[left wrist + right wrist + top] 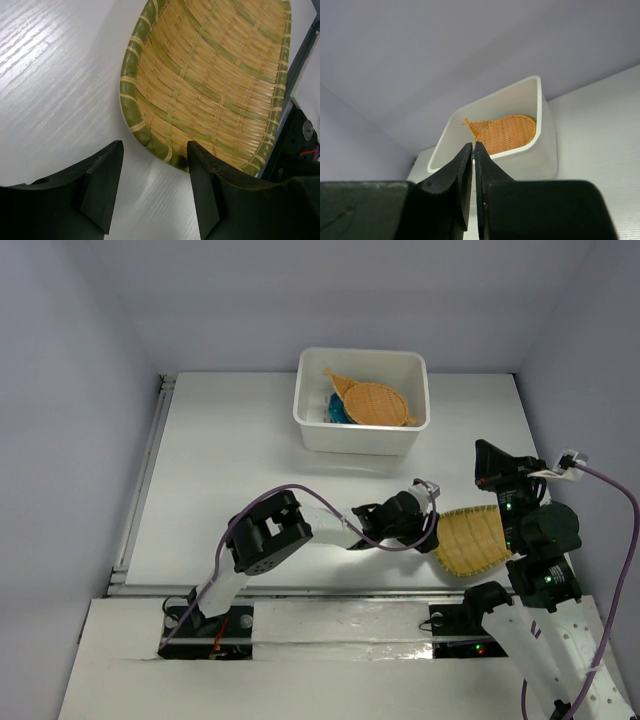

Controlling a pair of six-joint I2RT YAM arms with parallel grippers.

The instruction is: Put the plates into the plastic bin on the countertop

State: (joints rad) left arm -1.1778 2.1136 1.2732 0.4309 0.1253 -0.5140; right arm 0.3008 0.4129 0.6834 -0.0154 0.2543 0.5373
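A yellow-green woven oblong plate lies on the white countertop at the near right. My left gripper is open at its left edge. In the left wrist view the plate fills the frame ahead of the gripper, and the right fingertip is at the plate's rim. The white plastic bin stands at the back, holding orange woven plates and a teal-blue plate. My right gripper is shut and empty, raised above the oblong plate and facing the bin.
A metal rail runs along the countertop's left edge. Grey walls close in the back and both sides. The right arm's wrist and cable stand just right of the oblong plate. The bin's orange plates also show in the right wrist view.
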